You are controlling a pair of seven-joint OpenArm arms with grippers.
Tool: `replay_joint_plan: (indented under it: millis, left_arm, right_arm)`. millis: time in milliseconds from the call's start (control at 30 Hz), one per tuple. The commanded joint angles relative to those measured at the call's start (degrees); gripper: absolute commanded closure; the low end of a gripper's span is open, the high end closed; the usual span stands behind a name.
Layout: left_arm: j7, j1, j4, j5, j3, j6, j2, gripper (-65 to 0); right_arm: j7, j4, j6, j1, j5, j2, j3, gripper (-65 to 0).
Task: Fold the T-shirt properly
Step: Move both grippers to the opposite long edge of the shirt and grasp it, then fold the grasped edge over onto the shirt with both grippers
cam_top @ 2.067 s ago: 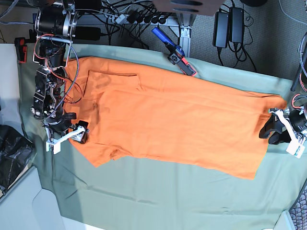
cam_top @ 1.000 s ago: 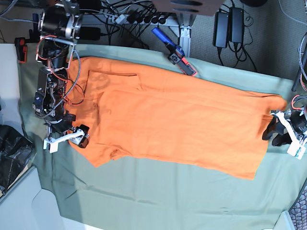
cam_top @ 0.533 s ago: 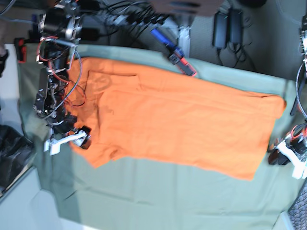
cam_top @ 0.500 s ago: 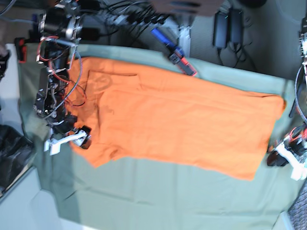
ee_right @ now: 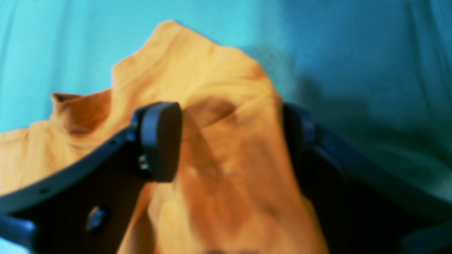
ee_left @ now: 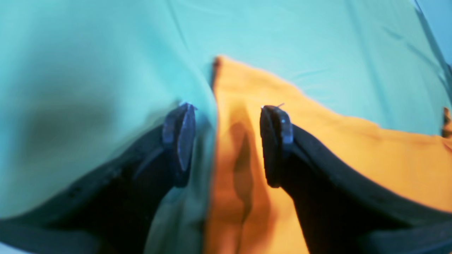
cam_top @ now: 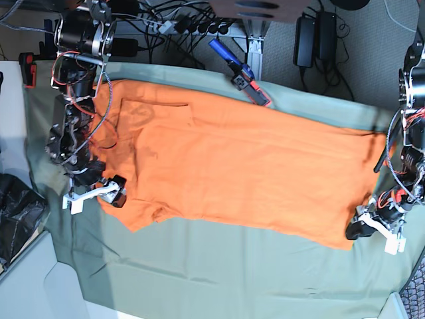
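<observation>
The orange T-shirt (cam_top: 246,173) lies spread flat on the sage-green cloth (cam_top: 219,266). My left gripper (cam_top: 358,229) is at the shirt's lower right hem corner. In the left wrist view the left gripper (ee_left: 227,141) is open and straddles the shirt's edge (ee_left: 353,151), one finger (ee_left: 180,137) over the green cloth and the other over orange fabric. My right gripper (cam_top: 113,193) is at the shirt's left edge near the sleeve. In the right wrist view the right gripper (ee_right: 229,141) is open, with a raised bunch of orange fabric (ee_right: 219,106) between its jaws.
A blue and red tool (cam_top: 239,70) lies at the cloth's far edge. Power bricks and cables (cam_top: 315,33) sit beyond it. A black bag (cam_top: 16,212) is at the left, off the cloth. The cloth's right edge is beside the left arm.
My left gripper has moved down along the shirt's right edge to the lower right corner. The right gripper has barely moved.
</observation>
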Motion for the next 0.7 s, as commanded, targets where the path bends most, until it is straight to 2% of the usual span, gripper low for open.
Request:
replay_joint_plan:
  millis: [0,167,267,433,600,667]
  left_arm:
    - [1.51,-0.96,0.81,0.07,0.11,-1.46,0.22,-33.3]
    - [3.48,-0.96,2.84,-0.33,0.11,-1.49,1.27,-33.3]
    - [5.57,-0.94,5.33,-2.4,0.11,-2.61,1.36,-33.3]
    - [9.09,-0.94,11.13,-5.44,0.11,-2.61,1.38,-33.2]
    - [9.2,-0.76,11.52,-5.57,0.11,-2.61,1.38,-32.8]
    - [9.2,-0.76,11.52,-5.55,0.11,-2.61,1.38,-26.3]
  right_arm:
    - [-0.2,0.7,5.27,1.07,0.26,0.74,0.24,-41.3]
    - [-0.22,0.7,5.27,1.07,0.26,0.74,0.24,-41.3]
    - [-0.22,0.7,5.27,1.09,0.26,0.74,0.24,-41.3]
    - [-0.42,0.7,5.27,1.07,0.26,0.74,0.24,-41.3]
    - [-0.44,0.7,5.25,1.09,0.28,0.74,0.24,-41.1]
    - [-0.39,0.7,5.25,1.09,0.28,0.74,0.24,-41.1]
